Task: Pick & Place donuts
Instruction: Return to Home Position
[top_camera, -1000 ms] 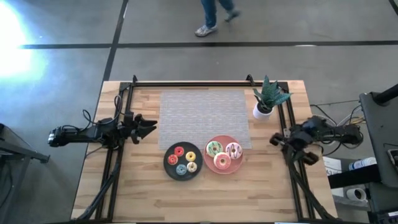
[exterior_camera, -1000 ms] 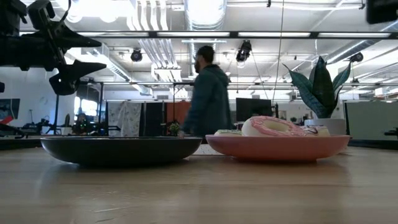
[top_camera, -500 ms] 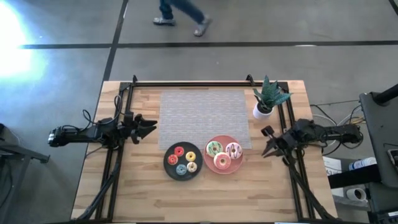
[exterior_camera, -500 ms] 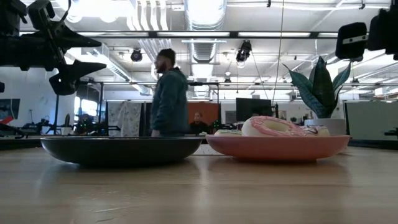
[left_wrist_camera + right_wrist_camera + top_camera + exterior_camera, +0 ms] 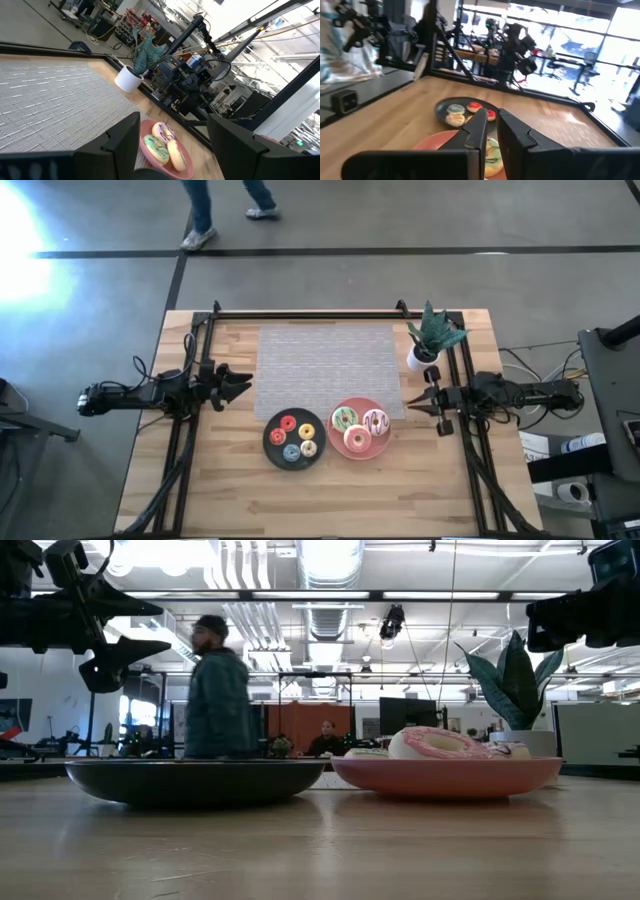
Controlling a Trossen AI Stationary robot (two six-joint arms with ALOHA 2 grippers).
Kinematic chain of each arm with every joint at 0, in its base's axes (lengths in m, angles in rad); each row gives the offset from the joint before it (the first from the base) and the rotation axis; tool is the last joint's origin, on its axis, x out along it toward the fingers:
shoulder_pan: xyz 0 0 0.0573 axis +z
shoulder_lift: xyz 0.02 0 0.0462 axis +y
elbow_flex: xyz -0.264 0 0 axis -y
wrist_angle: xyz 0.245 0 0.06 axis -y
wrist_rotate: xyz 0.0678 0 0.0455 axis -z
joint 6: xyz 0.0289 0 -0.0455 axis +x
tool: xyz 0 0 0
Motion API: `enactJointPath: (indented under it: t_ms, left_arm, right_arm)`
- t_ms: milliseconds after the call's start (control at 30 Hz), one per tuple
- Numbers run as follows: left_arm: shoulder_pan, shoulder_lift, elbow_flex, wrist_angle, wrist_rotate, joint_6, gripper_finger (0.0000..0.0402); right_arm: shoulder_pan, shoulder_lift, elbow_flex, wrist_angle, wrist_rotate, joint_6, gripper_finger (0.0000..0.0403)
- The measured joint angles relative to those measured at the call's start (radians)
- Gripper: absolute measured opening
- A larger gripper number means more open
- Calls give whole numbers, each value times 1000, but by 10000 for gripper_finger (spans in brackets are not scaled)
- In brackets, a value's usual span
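The donuts lie on two plates near the table's middle. Several, red, yellow, orange and blue, are on the black plate (image 5: 270, 448). A green donut (image 5: 344, 418), a pink-white striped donut (image 5: 376, 421) and a pink donut (image 5: 357, 441) are on the pink plate (image 5: 338, 446). My right gripper (image 5: 412, 408) hovers just right of the pink plate, shut and pointing at it; its wrist view looks past the gripper (image 5: 492, 125) at both plates. My left gripper (image 5: 245, 387) waits open above the table's left part, apart from the black plate.
A grey mat (image 5: 330, 360) covers the far middle of the table. A potted plant (image 5: 425, 345) stands at the far right, close behind my right arm. Black frame rails run along the far, left and right sides. A person walks on the floor beyond the far edge.
My right gripper has swung from near the table's right edge toward the left, turning until it points level at the pink plate. In the low view it has come into sight at the upper right. The person beyond the table has walked toward the left.
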Motion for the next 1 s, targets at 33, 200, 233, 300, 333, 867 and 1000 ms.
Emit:
enactJointPath:
  t_ms: [33, 200, 233, 300, 333, 867, 1000]
  left_arm:
    - [0, 0, 0, 0, 0, 0, 204]
    - [0, 0, 0, 0, 0, 0, 204]
    - [0, 0, 0, 0, 0, 0, 204]
    - [0, 0, 0, 0, 0, 0, 204]
    - [0, 0, 0, 0, 0, 0, 204]
    - [0, 0, 0, 0, 0, 0, 204]
    - [0, 0, 0, 0, 0, 0, 204]
  right_arm:
    - [0, 0, 0, -1, 8, 4, 34]
    - [0, 0, 0, -2, 10, 3, 34]
    - [0, 0, 0, -2, 10, 3, 34]
    - [0, 0, 0, -1, 10, 3, 34]
    - [0, 0, 0, -1, 10, 3, 34]
    - [-2, 0, 0, -1, 8, 3, 34]
    - [-2, 2, 0, -1, 8, 3, 34]
